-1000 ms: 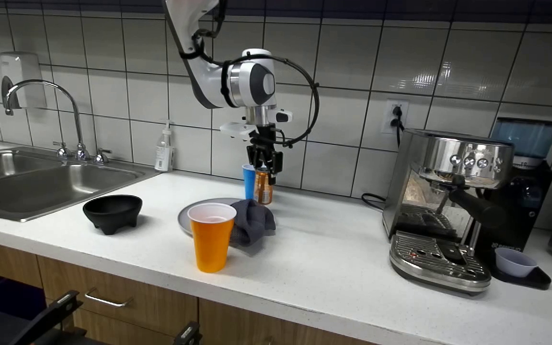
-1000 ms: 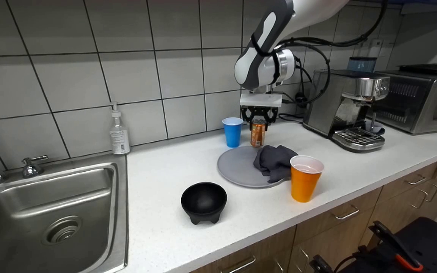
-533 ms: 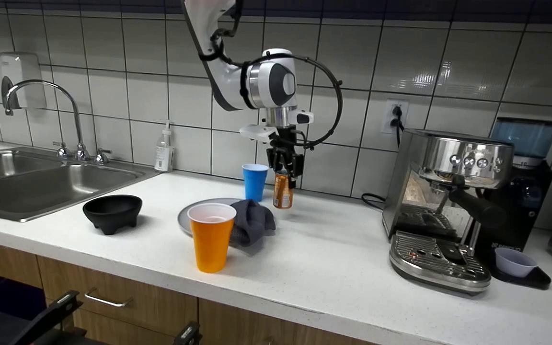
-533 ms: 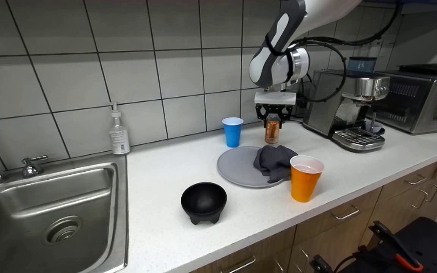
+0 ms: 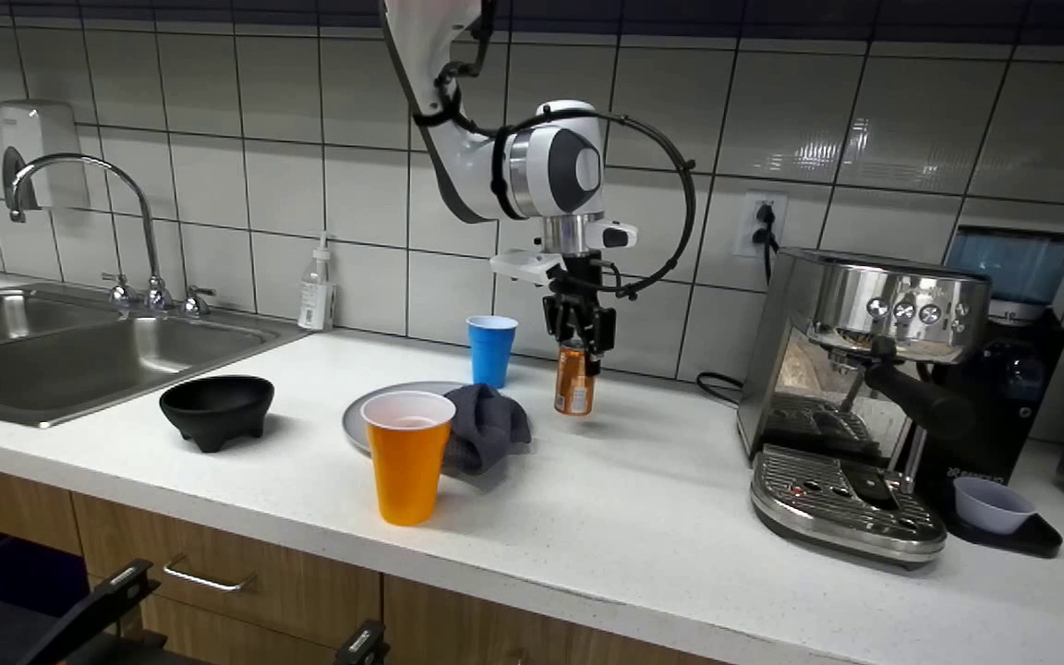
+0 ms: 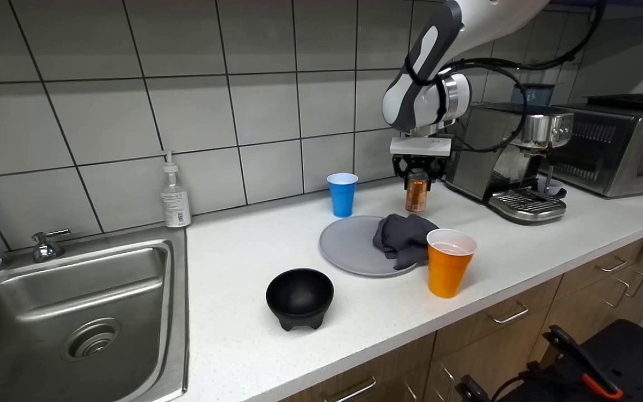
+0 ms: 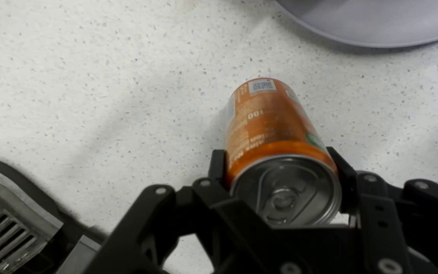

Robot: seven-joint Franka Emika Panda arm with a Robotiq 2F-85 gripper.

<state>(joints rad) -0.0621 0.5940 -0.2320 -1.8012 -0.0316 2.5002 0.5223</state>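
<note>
1. Tiled wall (image 6: pixel 187 33) backs a white counter (image 6: pixel 232 245).
2. Done: gripper (image 7: pixel 278 163) pinches orange can (image 6: pixel 416 196), seemingly aloft, at one o'clock from the plate (image 6: pixel 349 245) in an exterior view.
3. Not yet done: letting go.

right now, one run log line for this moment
end effector: gripping orange can | blue cup: upright | dark cloth: partly on gray plate

From afar, I'm watching a speckled white countertop (image 6: pixel 232 251).
A black bowl (image 6: pixel 300 296) is standing on stubby feet; a gray plate (image 6: pixel 349 245) is lying flat, a dark cloth (image 6: pixel 403 237) spilling over its rim; an orange cup (image 6: pixel 448 268) and a blue cup (image 6: pixel 342 195) are standing near it. Farther along, I'm seeing an espresso machine (image 5: pixel 828 406), a black grinder (image 5: pixel 1012 397) and a steel oven (image 6: pixel 614 151) sitting together.
</note>
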